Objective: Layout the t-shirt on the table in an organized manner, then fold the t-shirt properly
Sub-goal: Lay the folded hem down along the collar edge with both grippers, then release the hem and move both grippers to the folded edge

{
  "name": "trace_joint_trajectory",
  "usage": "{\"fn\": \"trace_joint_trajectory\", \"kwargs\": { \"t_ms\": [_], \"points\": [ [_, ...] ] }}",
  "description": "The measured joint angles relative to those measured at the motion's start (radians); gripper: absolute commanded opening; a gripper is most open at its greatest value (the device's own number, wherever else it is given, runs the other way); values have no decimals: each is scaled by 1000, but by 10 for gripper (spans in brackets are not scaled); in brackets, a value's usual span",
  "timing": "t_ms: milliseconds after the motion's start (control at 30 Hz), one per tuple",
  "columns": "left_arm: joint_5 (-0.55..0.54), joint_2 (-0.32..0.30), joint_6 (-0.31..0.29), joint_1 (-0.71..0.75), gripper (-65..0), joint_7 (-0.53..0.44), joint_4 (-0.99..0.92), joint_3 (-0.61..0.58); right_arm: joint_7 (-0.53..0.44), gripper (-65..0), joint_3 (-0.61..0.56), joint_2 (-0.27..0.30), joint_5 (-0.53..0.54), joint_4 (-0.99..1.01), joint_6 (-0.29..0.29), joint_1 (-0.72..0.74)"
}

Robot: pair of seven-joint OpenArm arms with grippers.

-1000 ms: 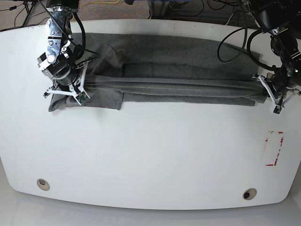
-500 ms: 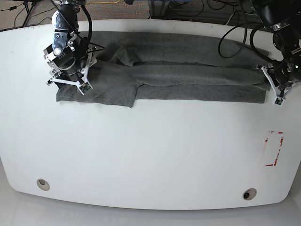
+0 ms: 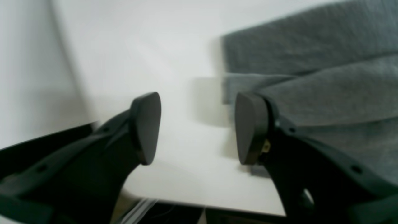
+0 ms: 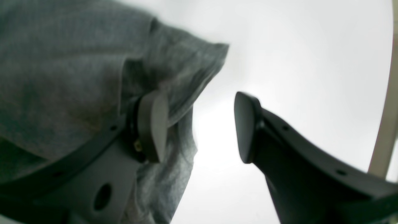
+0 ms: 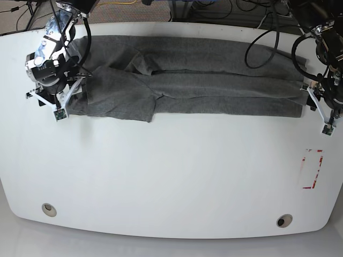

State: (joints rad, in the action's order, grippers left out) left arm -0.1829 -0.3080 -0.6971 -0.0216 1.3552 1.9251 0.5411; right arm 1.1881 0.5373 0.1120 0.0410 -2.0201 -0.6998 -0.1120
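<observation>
The t-shirt [image 5: 187, 80] is a heather-grey band stretched lengthwise along the far side of the glossy white surface [image 5: 171, 176], reaching nearly from one arm to the other. It lies folded over on itself: a long upper layer runs across the middle with soft lengthwise creases, and under it a flat lower layer shows along the far edge. At the base view's left end a sleeve spreads out as a wider, squarish flap whose near edge juts toward the camera; the opposite end is narrow and fairly square. The cloth looks flat and settled, with a few shallow ridges near the sleeve. The right pincer [image 4: 199, 127] stands spread just off the sleeve end, one finger [image 4: 152, 124] against the rumpled grey hem and the other over bare white, nothing pinched between them. The left pincer [image 3: 199, 127] is likewise spread at the narrow end, one fingertip [image 3: 248, 127] at the edge of the stacked layers, the other over the bare top, holding nothing.
</observation>
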Motion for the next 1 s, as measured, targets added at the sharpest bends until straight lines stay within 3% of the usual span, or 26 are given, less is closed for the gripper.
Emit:
{"fn": "trace_joint_trajectory", "kwargs": {
  "t_ms": [167, 267, 467, 633, 700, 767, 867, 1000],
  "points": [
    [-5, 2, 0, -45, -290, -17, 9, -2, 3, -336, 56, -1, 92, 2, 0, 17],
    [10, 42, 0, -37, -290, -43, -13, 0, 11, -336, 58, -5, 161, 7, 0, 21],
    [-5, 96, -2, 17, -294, -125, -100, -24, 11, -346, 55, -91, 274, 22, 0, 26],
    [7, 96, -2, 78, -386, -167, -165, -39, 10, -501, 51, -161, 232, 41, 0, 14],
    [7, 94, 0, 100, -436, -196, -182, -39, 10, -580, 50, -172, 208, 49, 0, 3],
    [7, 94, 0, 116, -467, -220, -206, -38, 6, -618, 48, -175, 177, 53, 0, -14],
    [3, 91, -1, 130, -512, -267, -256, -39, 2, -623, 51, -173, 137, 71, 1, -29],
    [2, 74, -2, 132, -521, -283, -343, -40, -10, -623, 50, -150, 101, 142, 0, -37]
  ]
}}
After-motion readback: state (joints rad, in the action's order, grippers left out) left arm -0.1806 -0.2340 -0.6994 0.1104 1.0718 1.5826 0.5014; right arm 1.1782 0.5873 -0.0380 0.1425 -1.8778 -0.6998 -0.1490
